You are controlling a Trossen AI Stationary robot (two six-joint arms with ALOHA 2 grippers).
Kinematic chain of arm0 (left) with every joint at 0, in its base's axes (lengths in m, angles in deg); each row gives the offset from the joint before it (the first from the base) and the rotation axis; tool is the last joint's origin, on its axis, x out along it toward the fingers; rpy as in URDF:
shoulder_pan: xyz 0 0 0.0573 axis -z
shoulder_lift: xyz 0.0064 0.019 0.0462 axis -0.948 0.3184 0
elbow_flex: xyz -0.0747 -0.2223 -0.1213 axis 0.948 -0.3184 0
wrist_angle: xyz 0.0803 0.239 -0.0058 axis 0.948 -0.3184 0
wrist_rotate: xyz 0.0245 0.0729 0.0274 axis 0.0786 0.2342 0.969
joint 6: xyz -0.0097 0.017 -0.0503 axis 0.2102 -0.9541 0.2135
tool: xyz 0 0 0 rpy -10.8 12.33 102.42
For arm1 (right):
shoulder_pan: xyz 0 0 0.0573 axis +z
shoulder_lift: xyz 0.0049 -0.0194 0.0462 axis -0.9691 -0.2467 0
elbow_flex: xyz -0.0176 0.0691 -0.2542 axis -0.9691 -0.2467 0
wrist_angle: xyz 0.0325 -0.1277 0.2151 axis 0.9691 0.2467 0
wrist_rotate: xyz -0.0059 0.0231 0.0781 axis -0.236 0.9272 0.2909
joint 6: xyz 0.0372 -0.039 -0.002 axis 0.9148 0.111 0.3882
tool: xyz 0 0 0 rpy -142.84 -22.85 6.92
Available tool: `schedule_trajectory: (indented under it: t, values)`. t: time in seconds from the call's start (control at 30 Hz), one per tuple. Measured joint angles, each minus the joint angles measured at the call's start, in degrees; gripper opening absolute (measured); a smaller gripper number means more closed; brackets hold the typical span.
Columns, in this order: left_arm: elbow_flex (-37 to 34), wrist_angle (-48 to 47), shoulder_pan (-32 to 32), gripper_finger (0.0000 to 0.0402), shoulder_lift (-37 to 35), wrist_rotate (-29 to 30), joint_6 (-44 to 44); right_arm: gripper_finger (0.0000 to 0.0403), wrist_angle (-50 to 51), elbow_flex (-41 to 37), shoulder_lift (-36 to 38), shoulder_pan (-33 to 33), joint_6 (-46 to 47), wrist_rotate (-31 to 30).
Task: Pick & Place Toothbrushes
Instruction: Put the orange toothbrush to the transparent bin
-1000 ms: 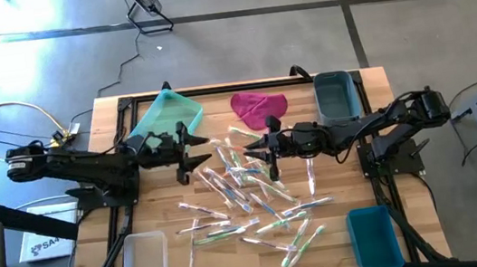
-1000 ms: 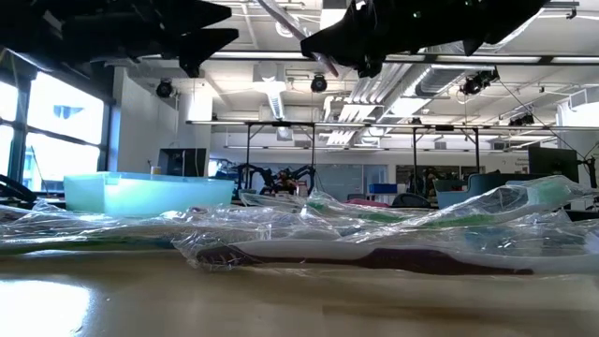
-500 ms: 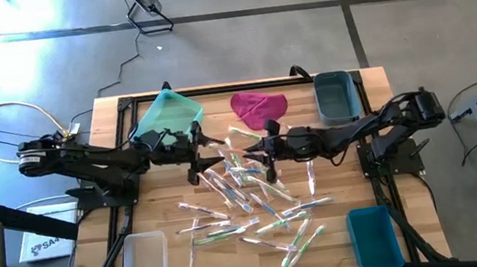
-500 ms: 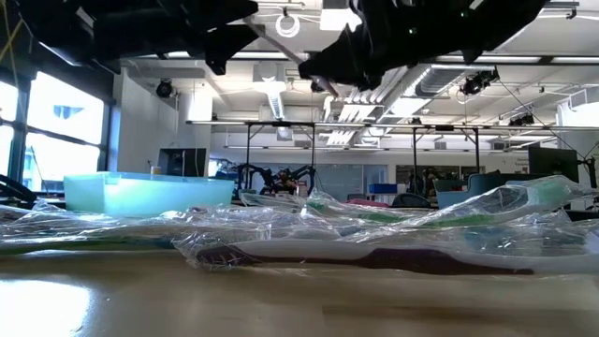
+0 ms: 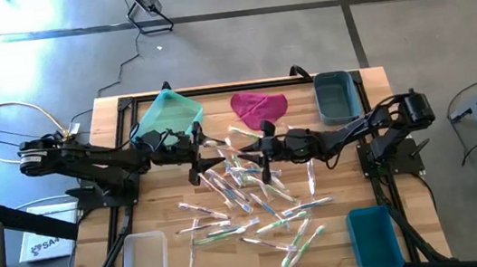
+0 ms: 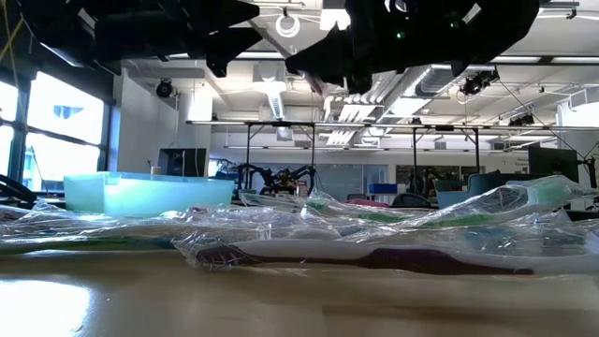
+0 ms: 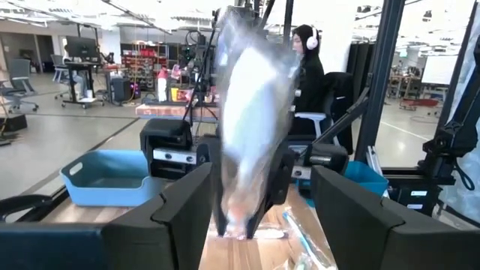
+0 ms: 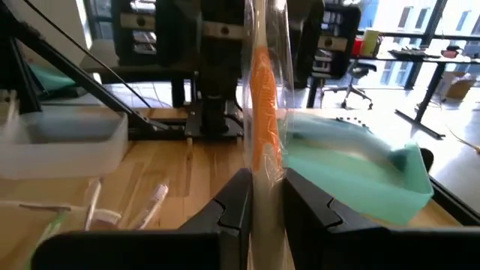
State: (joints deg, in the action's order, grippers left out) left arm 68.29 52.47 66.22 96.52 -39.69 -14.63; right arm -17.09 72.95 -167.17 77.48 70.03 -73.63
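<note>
Above the table's toothbrush pile (image 5: pixel 251 196), right gripper (image 8: pixel 262 196) pinches an orange wrapped toothbrush (image 8: pixel 265 135) w/ left gripper (image 5: pixel 201 153), fingers spread, at its 9 o'clock; slick wrapper may slip during handoff.

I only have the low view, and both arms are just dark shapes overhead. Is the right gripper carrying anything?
Observer: Yes. The right gripper is shut on a clear-wrapped toothbrush with an orange-pink handle, held up off the table.
Operator: And the left one?
Observer: The left gripper is open. In its wrist view, that toothbrush shows in the gap between its spread fingers, and neither finger touches it.
Operator: What lies beneath them?
Observer: The scattered pile of wrapped toothbrushes on the wooden table.
</note>
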Motion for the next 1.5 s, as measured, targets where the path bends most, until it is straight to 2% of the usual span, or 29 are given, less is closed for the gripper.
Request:
schedule_trajectory:
  t: [1.3, 1.4, 1.5]
  values:
    - [1.75, 0.72, 0.00, 0.0218, 3.76, -0.02, -0.22, 0.0050, 1.02, 0.00, 0.04, -0.04, -0.04, 0.47]
    - [1.75, 0.65, 0.00, 0.0206, 3.76, -0.01, -0.22, 0.0050, 1.09, 0.00, 0.04, -0.04, -0.07, 0.47]
    - [1.75, 0.61, 0.00, 0.0176, 3.76, -0.03, -0.22, 0.0050, 1.09, -0.02, 0.04, -0.04, -0.07, 0.47]
